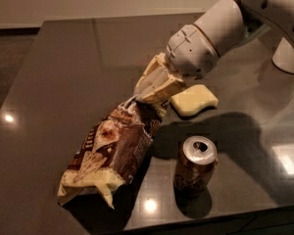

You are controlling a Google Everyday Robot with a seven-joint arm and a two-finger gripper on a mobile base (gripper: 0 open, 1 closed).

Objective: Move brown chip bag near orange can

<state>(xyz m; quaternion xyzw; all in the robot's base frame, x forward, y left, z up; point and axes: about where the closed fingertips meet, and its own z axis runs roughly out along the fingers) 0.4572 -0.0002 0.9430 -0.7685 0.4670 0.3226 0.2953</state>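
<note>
The brown chip bag (pixel 110 153) is crinkly dark brown and cream with pictured chips. It hangs slanted down to the left, its top end in my gripper (pixel 139 98). The gripper is cream coloured, at the middle of the view, starting to open at the bag's upper edge. The bag's lower end is at or just above the dark table. The orange can (pixel 195 165) stands upright to the right of the bag, brownish-orange with a silver top and opened tab. A narrow gap separates bag and can.
A pale yellow sponge (pixel 193 100) lies just right of the gripper, behind the can. The dark glossy table (pixel 63 67) has its front edge close below the can and bag. A white round base (pixel 288 58) stands at the far right.
</note>
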